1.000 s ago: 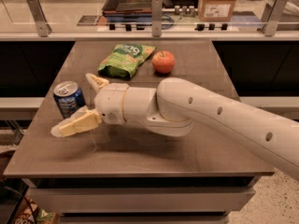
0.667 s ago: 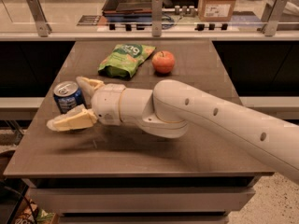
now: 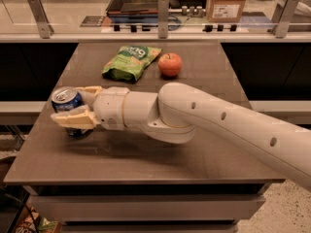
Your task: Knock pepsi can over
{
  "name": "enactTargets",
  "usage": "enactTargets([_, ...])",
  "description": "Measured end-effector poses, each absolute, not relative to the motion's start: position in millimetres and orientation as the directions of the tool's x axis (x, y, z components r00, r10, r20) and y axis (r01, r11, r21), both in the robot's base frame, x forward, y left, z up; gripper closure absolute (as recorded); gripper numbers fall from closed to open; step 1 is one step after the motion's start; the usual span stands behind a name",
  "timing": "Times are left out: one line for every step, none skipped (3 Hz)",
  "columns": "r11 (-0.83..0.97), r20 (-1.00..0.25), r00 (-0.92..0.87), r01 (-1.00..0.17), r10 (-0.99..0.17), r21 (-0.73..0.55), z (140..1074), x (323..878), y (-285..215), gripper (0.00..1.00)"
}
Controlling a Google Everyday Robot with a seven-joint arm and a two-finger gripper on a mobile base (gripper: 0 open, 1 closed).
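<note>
Item: small dark-blue aluminium pepsi can [image 3: 65,100], upright near the brown bench [image 3: 146,159]'s left edge. Cream two-finger gripper [image 3: 67,106] had advanced leftward; its fingers, closing, straddled the can. Topple pending.

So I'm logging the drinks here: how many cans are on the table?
1. The pepsi can stands upright near the table's left edge as seen, between the gripper's closing fingers. The arm covers part of the table, so another could be hidden behind it.
</note>
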State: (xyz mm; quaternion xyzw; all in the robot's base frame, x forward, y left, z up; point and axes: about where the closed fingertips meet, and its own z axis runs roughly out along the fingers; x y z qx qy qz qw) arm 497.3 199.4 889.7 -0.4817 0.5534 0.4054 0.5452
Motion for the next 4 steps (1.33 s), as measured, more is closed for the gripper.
enactTargets([0.204, -0.994, 0.060, -0.976, -0.091, -0.078, 890.4, 496.1, 201.1, 0.87])
enactTargets([0.201, -0.994, 0.062, -0.976, -0.091, -0.079, 891.1, 494.9, 202.7, 1.00])
enactTargets([0.201, -0.994, 0.062, -0.976, -0.091, -0.079, 891.2, 494.9, 202.8, 1.00])
enactTargets([0.211, -0.990, 0.056, -0.974, -0.130, -0.082, 898.1, 502.4, 195.0, 1.00])
